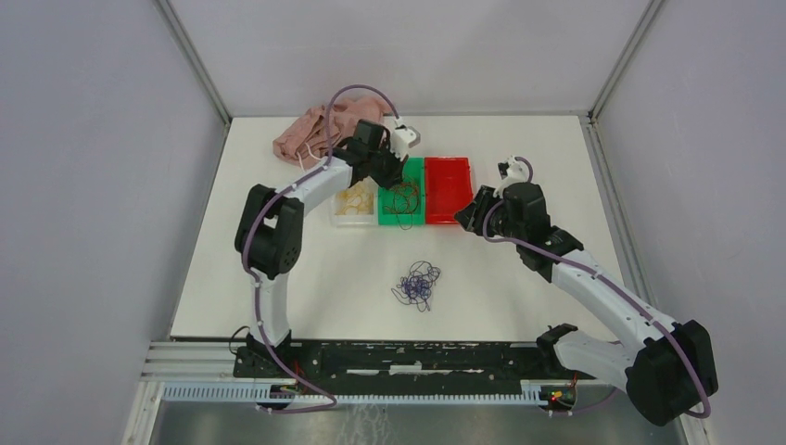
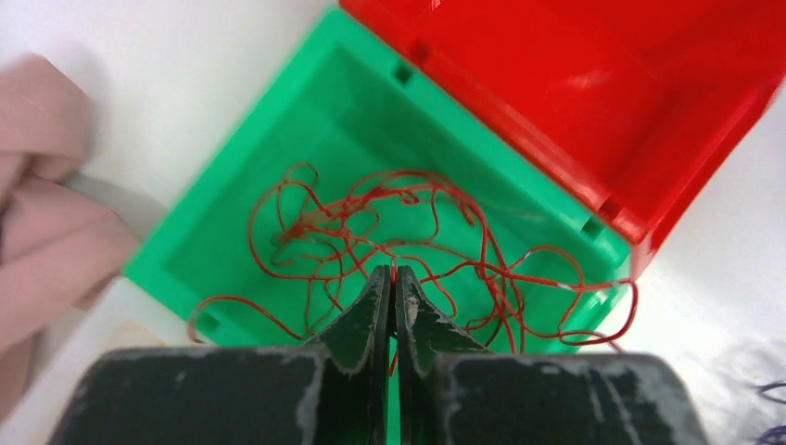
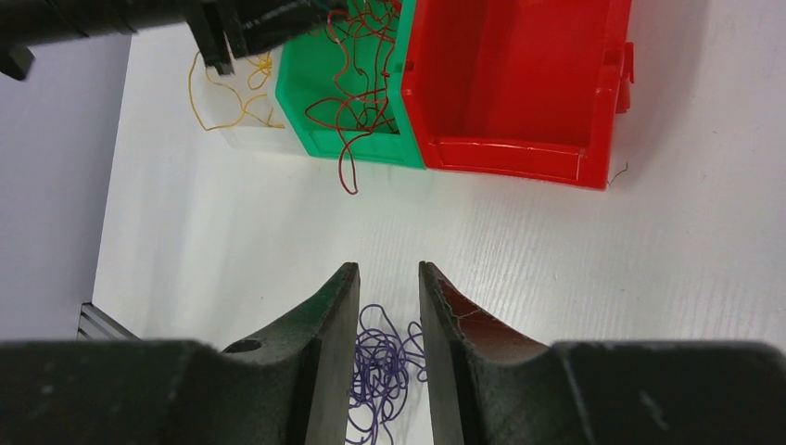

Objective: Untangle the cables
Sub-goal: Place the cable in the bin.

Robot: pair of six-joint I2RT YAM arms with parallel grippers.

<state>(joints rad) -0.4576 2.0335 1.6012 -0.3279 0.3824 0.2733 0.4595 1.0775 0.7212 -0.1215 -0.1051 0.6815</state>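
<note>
Where closed left pincer [image 2: 394,278] hangs, red cables [image 2: 371,222] beneath

Robot lab cell, grey panel walls [image 1: 83,167], white table [image 1: 306,278], aluminium framing [image 1: 195,60]

Top view: high, from near edge, whole table [image 1: 306,278]. Wrist views: close, downward; share green bin [image 2: 246,162].

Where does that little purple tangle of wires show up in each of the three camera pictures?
Top external: the purple cables lie mid-picture, below the green bin.
Left wrist: only a few purple strands at the lower right corner, right of the green bin.
Right wrist: bottom centre, below the green bin.
Shared landmark: the green bin holding the red cables.
</note>
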